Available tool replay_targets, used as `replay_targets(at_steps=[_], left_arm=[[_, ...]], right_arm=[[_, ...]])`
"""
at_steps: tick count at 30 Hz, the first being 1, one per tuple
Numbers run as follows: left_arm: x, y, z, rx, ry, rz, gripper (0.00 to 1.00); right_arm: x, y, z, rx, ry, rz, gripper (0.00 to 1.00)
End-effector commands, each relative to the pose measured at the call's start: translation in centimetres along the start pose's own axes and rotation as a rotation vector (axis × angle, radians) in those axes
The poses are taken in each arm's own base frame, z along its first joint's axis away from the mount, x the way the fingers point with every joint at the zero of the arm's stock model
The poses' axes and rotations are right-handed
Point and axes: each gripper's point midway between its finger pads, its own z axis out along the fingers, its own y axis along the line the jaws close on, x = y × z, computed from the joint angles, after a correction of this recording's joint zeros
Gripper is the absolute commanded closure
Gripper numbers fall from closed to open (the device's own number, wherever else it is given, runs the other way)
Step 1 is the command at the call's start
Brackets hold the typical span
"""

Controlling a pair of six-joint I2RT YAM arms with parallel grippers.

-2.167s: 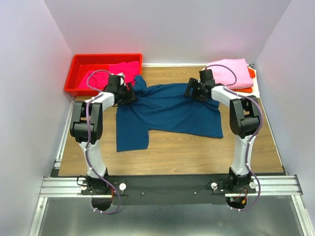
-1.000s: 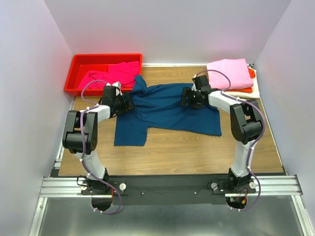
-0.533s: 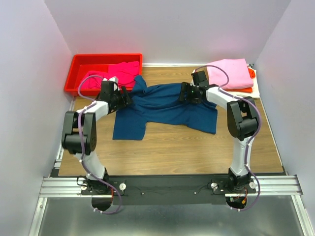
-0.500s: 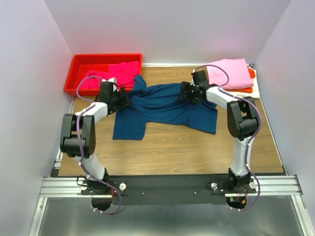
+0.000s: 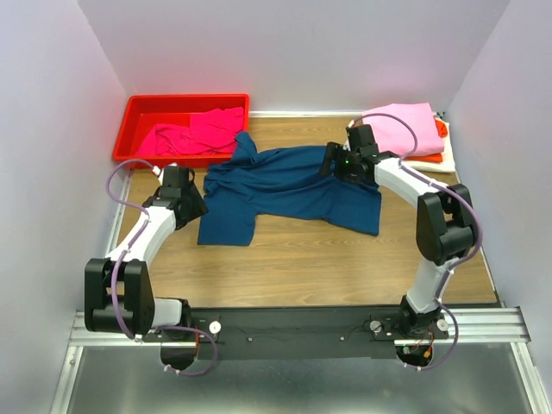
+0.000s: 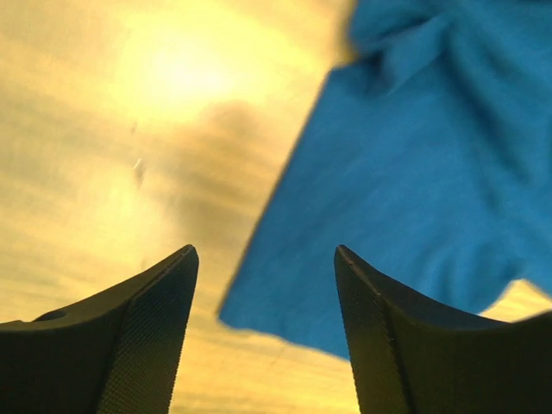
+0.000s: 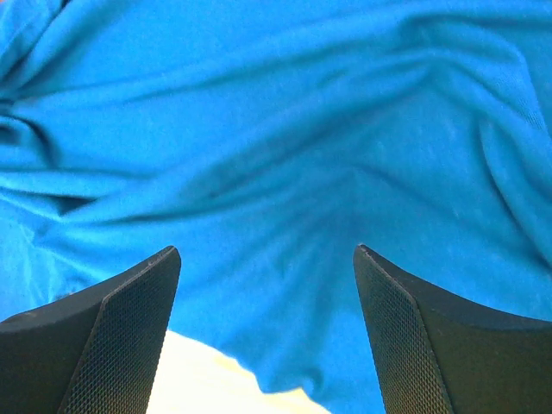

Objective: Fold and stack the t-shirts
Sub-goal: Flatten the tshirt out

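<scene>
Fingers of both grippers are spread wide and hold nothing. The left gripper hovers over the bare table, just beside the left edge of the navy shirt. The right gripper hangs over the shirt's far-right part. That shirt lies rumpled and unfolded mid-table. At the far right, a pink shirt tops a folded stack on an orange shirt and a cream shirt. A magenta shirt waits in the red bin, so roughly half seems done.

One navy t-shirt lies on the single table. One red bin at 10 o'clock holds magenta t-shirts, number unclear. Three folded tees are stacked at 2 o'clock: one light pink t-shirt, one orange t-shirt, one cream t-shirt. There are two tools: left tool and right tool.
</scene>
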Motion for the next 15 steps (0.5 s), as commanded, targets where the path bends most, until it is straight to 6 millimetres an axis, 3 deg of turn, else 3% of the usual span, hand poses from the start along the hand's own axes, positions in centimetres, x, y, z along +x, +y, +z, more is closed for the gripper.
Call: replay_targets(at_steps=[1, 3, 7, 9, 15], left_arm=[[4.6, 2.8, 0.5, -0.116, 0.156, 0.019, 0.31], [6.3, 3.1, 0.9, -0.111, 0.213, 0.024, 0.34], [7.5, 3.0, 0.8, -0.103, 0.273, 0.027, 0.41], [7.7, 3.1, 0.7, -0.105, 0.279, 0.028, 0.48], [8.5, 2.9, 1.2, -0.094, 0.315, 0.038, 0.51]], right_arm=[[2.1, -2.5, -1.4, 0.082, 0.020, 0.067, 0.12], [2.9, -3.3, -2.0, 0.106, 0.023, 0.079, 0.12], [3.1, -3.9, -2.7, 0.124, 0.013, 0.090, 0.11], [3.3, -4.2, -2.8, 0.130, 0.013, 0.094, 0.11], [4.1, -5.0, -2.9, 0.153, 0.024, 0.108, 0.11]])
